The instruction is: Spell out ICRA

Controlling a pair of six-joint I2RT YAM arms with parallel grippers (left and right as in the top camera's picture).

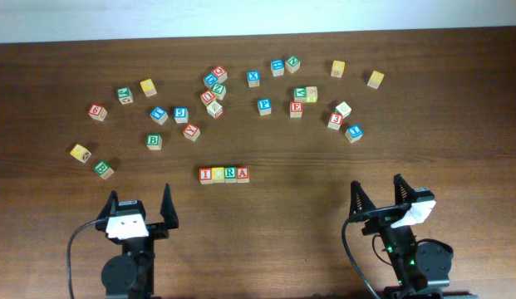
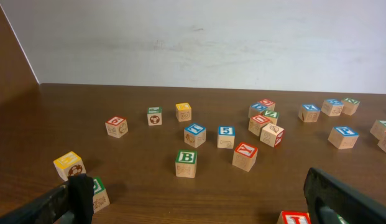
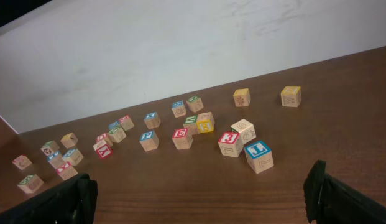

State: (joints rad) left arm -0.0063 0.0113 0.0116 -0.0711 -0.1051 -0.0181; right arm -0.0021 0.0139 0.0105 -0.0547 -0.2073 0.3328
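Overhead: apparent ICRA near left pincer

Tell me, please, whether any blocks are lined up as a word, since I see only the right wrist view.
Observer: Yes. The overhead view shows a row of four blocks side by side, in front of the arms and between them.
Operator: What do their faces read?
Observer: From left to right in the picture: a red I, a yellow-faced block whose letter I cannot read, a green R and a red A.
Operator: Is the left arm holding anything?
Observer: No. The left arm has its jaws wide open and empty, apart from the row.
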